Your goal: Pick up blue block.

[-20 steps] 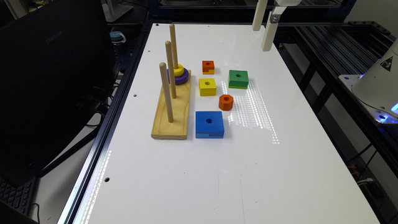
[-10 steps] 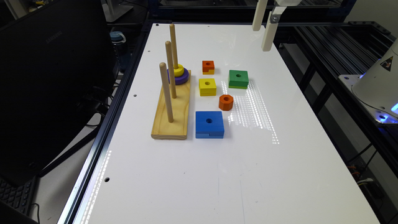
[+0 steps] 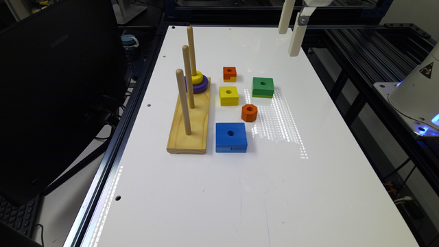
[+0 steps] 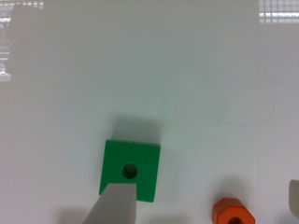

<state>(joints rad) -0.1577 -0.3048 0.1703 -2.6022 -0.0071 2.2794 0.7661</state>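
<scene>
Nothing has shifted since the earlier frames: the gripper [image 3: 291,32] hangs at the same spot high over the far end of the white desk [image 3: 308,192], and every block lies where it lay. In the wrist view one finger [image 4: 114,205] crosses the near edge of the green block [image 4: 131,169] while the other shows just at the picture's edge, so the jaws stand wide apart and hold nothing.

The blue block [image 3: 231,137] lies flat on the desk, well apart from the gripper and nearer the camera in the exterior view, its notched side facing the camera. It sits just beside the wooden peg base [image 3: 190,127], on the exterior view's right of it, not touching. An orange hexagonal piece [image 3: 249,113] sits near its far right corner. Beyond that lie a yellow block [image 3: 228,95], the green block, and a small orange block [image 3: 229,73]. A purple ring [image 3: 197,85] with a yellow ring [image 3: 197,77] on top is threaded on the farthest peg. Nothing rests on the blue block, and the space above it is open
</scene>
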